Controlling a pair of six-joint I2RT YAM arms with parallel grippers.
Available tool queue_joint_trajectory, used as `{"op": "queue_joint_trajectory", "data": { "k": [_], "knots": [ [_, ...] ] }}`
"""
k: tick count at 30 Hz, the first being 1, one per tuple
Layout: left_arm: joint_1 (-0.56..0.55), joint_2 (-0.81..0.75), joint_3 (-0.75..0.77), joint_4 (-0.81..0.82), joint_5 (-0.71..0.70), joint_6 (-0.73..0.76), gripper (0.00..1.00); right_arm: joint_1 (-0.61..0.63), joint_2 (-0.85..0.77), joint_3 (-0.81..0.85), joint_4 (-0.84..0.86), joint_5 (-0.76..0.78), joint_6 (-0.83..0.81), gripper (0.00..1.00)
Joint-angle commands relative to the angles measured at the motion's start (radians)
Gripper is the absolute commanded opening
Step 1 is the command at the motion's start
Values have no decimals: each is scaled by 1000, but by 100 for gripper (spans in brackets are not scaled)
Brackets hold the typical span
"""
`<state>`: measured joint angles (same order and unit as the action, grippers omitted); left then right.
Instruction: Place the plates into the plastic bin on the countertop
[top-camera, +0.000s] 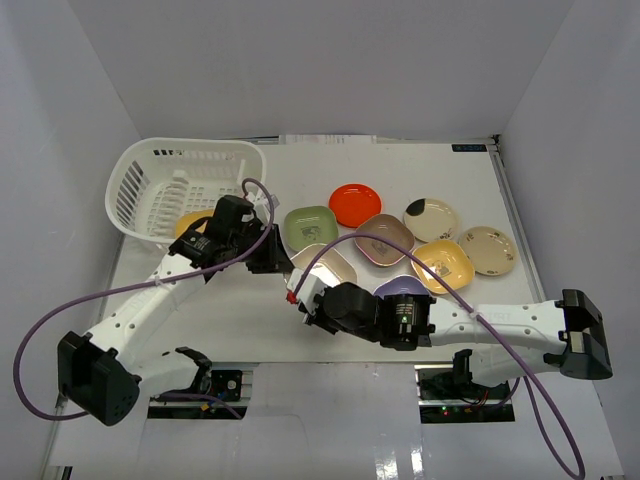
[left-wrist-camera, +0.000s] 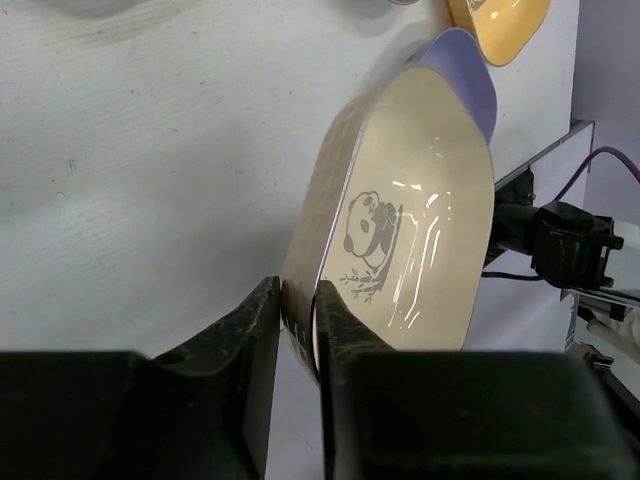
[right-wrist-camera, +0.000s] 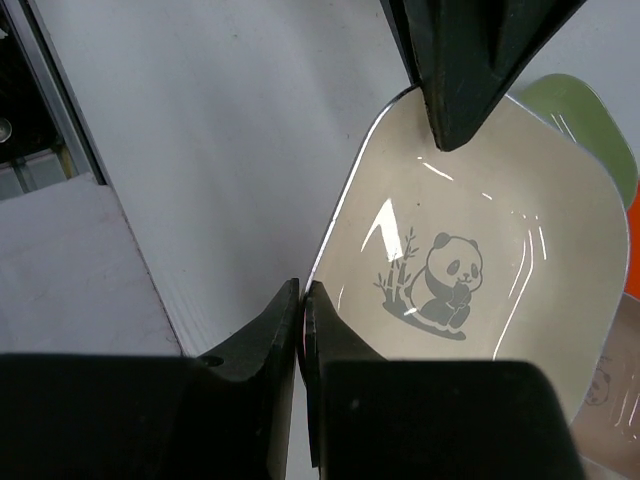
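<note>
A beige rounded-square plate with a panda print (top-camera: 330, 266) is held tilted above the countertop (top-camera: 200, 310) by both grippers. My left gripper (top-camera: 281, 263) is shut on one rim of this plate (left-wrist-camera: 410, 220). My right gripper (top-camera: 297, 293) is shut on the opposite rim of the plate (right-wrist-camera: 470, 250). The left gripper's fingers (right-wrist-camera: 460, 70) show at the plate's far edge in the right wrist view. The white slotted plastic bin (top-camera: 150, 175) stands at the back left with a yellow plate (top-camera: 188, 222) in it. Several more plates lie to the right: green (top-camera: 307, 226), red (top-camera: 354, 204) and yellow (top-camera: 442, 264).
A brown printed plate (top-camera: 384, 240), a cream plate with a dark patch (top-camera: 431, 214) and a cream plate (top-camera: 487, 249) lie at the right. A purple plate (top-camera: 400, 287) sits partly under my right arm. White walls bound the table.
</note>
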<state>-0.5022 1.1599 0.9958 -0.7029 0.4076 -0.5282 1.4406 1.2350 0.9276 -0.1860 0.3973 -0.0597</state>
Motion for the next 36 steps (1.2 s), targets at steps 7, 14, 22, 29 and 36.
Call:
{"op": "queue_joint_trajectory", "data": {
  "k": [7,14,22,29,36],
  "knots": [
    [-18,1,79,6,-79,5,0,6,-75,19,28,66,9,53],
    [-9,30,271,5,-242,-19,0,6,-222,24,-4,71,121,81],
    [304,76,443,12,-305,11,0,-11,-396,-90,13,230,222,69],
    [622,129,347,121,-374,-39,0,-178,-376,-183,17,140,276,60],
    [669,237,256,163,-549,23,0,-429,-350,-259,72,-31,285,59]
  ]
}}
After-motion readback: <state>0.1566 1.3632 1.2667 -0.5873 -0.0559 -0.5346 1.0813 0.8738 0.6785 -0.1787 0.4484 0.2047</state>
